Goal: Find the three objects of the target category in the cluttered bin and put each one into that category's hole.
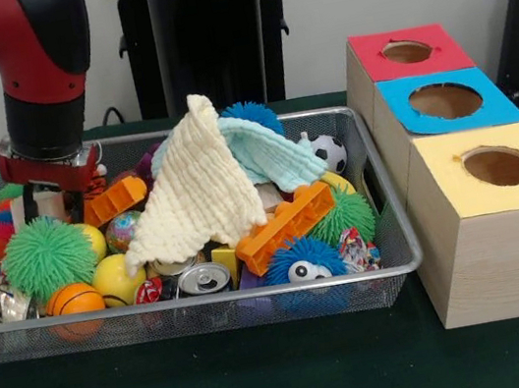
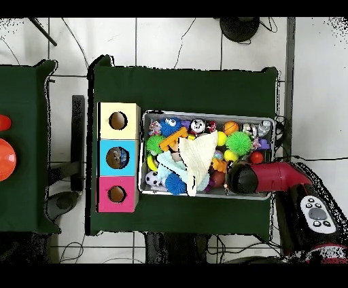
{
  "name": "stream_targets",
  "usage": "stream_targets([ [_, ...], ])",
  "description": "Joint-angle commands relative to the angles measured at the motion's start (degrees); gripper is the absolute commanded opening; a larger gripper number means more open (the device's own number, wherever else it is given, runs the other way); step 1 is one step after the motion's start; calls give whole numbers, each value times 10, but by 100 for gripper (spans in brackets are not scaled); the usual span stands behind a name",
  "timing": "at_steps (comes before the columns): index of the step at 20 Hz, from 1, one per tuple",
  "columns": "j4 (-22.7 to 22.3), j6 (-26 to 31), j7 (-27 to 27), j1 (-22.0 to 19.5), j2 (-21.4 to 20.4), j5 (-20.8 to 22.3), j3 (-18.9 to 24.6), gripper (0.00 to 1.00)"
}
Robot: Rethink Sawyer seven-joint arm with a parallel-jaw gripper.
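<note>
A wire mesh bin [image 1: 400, 230] holds a heap of toys. A cream cloth [image 1: 194, 190] lies draped over the middle, partly on a pale teal cloth [image 1: 268, 153]. Around them are a long orange brick [image 1: 285, 227], a smaller orange brick [image 1: 116, 198], a green spiky ball [image 1: 47, 254], a blue spiky ball with eyes [image 1: 301, 262], a soccer ball [image 1: 329, 152], a drink can [image 1: 202, 279] and a small basketball [image 1: 76, 299]. My gripper [image 1: 50, 204] is lowered into the bin's left end, just behind the green spiky ball, which hides its tips. In the overhead view the red arm [image 2: 262, 178] covers the gripper.
Three wooden boxes with round holes stand right of the bin: red top [image 1: 410, 51], blue top [image 1: 445, 101], yellow top [image 1: 496, 166]. From above they are yellow [image 2: 117, 121], blue [image 2: 117, 157] and red [image 2: 117, 194]. The bin rim [image 2: 207, 113] surrounds the clutter.
</note>
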State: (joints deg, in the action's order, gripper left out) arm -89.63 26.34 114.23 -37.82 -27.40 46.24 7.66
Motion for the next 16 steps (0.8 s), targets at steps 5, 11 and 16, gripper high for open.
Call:
stream_targets([
  [5,101,-119,70,47,137,55,-34,100],
  [11,150,-166,76,49,204,46,-46,100],
  [16,134,-170,69,44,202,18,-42,100],
])
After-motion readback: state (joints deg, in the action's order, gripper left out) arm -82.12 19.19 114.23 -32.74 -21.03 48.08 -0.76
